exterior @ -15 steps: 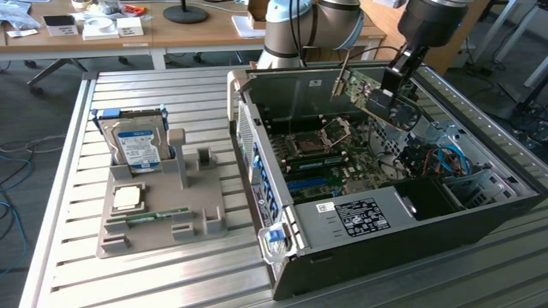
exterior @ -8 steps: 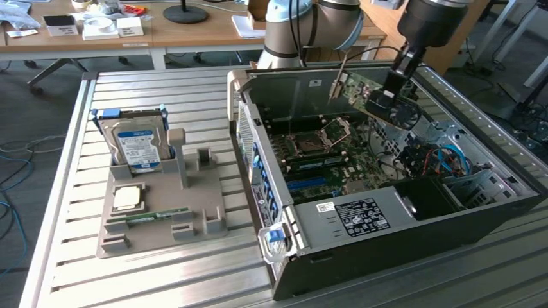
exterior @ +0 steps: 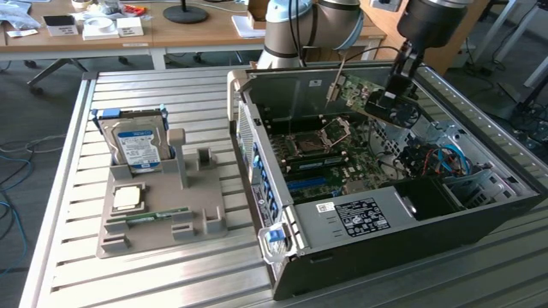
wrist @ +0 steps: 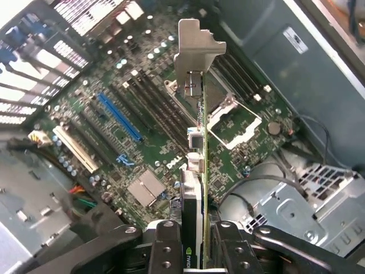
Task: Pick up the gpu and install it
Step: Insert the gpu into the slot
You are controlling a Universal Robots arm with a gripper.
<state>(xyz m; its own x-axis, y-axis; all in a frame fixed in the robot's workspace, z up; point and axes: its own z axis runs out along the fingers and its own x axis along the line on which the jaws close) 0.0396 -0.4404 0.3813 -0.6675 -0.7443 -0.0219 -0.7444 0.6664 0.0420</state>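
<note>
Claw (wrist: 197,246) clamped on the gpu (wrist: 198,142), jaws partway closed around its edge, the card hanging edge-on above the motherboard (wrist: 131,131) in the open computer case (exterior: 376,247). In the exterior view, a grey holder (exterior: 158,224) at nine o'clock carries a hard drive (exterior: 138,147). The arm (exterior: 432,22) points down from one o'clock, with the gpu at two o'clock.
</note>
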